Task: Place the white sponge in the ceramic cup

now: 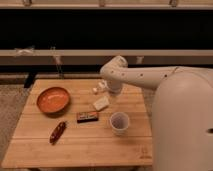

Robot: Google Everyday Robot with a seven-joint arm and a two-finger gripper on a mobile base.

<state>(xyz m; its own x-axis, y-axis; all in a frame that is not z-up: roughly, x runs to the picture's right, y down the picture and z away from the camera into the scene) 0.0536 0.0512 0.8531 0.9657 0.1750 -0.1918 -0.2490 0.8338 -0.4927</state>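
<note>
- Camera view takes in a wooden worktop [95, 146], with the tool [111, 90] well above it near the middle of its far edge; I cannot tell whether it is open or closed.
- The white sponge [101, 103] lies flat just in front of the tool, not held.
- The ceramic cup [119, 123] stands upright toward the front right corner, apart from the sponge.
- An orange bowl [53, 100] sits by the left edge.

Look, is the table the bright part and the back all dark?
Yes: in the camera view, warm light falls on the wooden table, the white sponge and the ceramic cup; the space behind is nearly black; the gripper, over the table's back part just behind the sponge, is lit pale too.
</note>
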